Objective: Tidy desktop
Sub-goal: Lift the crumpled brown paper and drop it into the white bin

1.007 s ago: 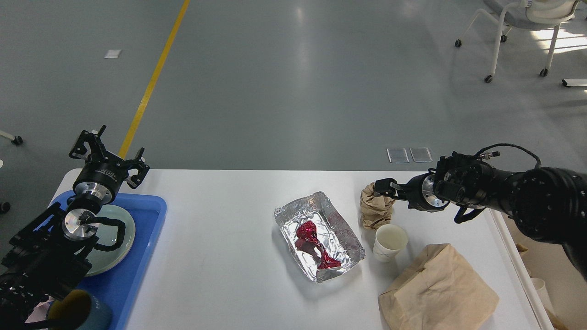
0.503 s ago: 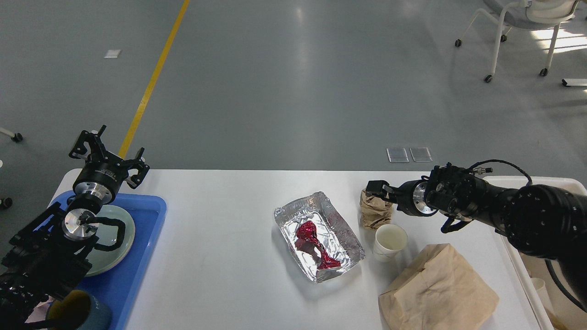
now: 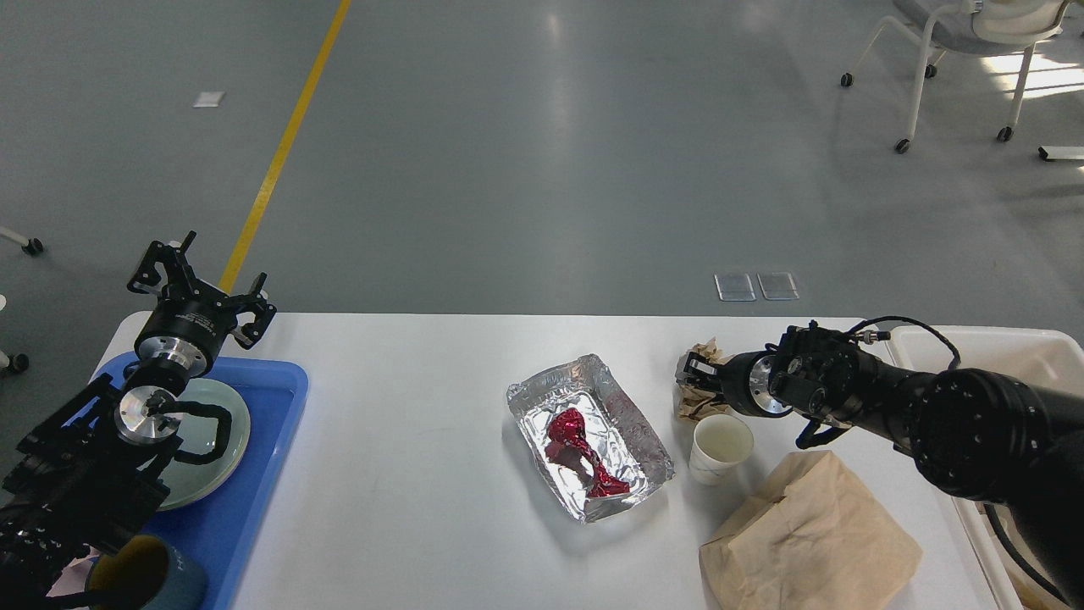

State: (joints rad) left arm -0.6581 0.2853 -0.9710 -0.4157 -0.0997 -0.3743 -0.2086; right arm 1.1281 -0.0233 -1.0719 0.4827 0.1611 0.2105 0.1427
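Observation:
The white desktop (image 3: pixel 406 457) carries litter. A crumpled brown paper ball (image 3: pixel 699 398) lies at the right, behind a white paper cup (image 3: pixel 720 447). My right gripper (image 3: pixel 689 373) presses into the paper ball from the right, and its fingers look closed on it. A foil tray (image 3: pixel 635 424) in the middle holds a red wrapper (image 3: pixel 580 449). A large brown paper bag (image 3: pixel 809 534) lies at the front right. My left gripper (image 3: pixel 203 284) is open and empty, raised over the table's far left corner.
A blue tray (image 3: pixel 262 474) at the left holds a pale green plate (image 3: pixel 222 415) and a dark mug (image 3: pixel 148 580). A cream-white bin (image 3: pixel 1046 347) stands off the table's right edge. Chairs stand on the floor beyond.
My right gripper has moved down and left onto the crumpled paper ball, which now looks squashed and lower. The left arm has not moved.

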